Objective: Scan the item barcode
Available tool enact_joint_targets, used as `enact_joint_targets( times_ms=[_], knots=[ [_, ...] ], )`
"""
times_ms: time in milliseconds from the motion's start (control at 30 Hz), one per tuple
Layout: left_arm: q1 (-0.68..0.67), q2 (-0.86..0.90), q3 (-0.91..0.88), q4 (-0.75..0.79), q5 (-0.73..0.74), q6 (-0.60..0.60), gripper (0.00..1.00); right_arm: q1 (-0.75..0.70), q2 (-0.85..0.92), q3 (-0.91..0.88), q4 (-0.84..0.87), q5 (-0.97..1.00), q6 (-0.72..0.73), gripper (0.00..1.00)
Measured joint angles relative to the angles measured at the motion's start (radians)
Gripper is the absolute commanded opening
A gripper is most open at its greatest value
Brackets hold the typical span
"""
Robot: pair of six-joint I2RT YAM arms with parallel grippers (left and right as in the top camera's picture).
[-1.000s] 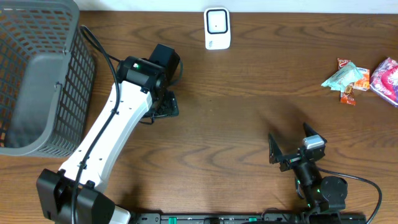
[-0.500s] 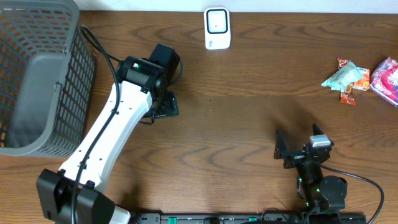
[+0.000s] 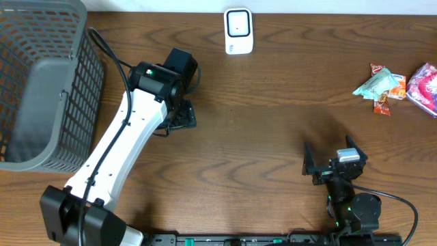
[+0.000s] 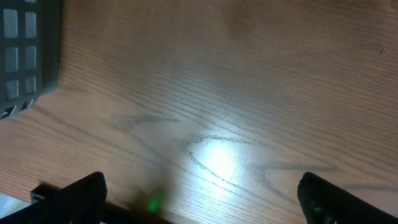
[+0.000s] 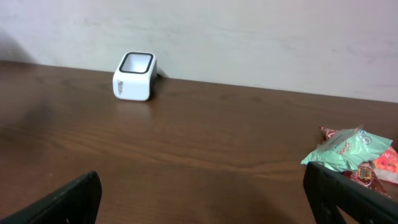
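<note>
Right wrist sees scanner (image 5: 134, 76), snacks (image 5: 348, 152); left wrist, basket (image 4: 51, 43).

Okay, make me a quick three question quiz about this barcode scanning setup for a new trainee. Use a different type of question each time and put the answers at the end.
1. Multiple choice: where on the table does the white scanner stand? A) near edge, left; B) far edge, near the middle; C) between the right arm's jaws.
2. True or false: the right arm's jaws are shut on a packet.
3. Fill in: the snack packets lie on the robot's ____ side.

Key: 1 B. 2 False: both sets of jaws stand open with nothing between them. 3 right.
</note>
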Motion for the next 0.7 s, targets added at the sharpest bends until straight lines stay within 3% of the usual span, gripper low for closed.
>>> enact_joint_targets(
  times_ms=[700],
  knots=[
    [0.000, 0.000, 0.000, 0.000, 0.000, 0.000, 0.98, 0.000, 0.000, 0.000, 0.000, -0.001, 0.008, 0.99]
  ],
)
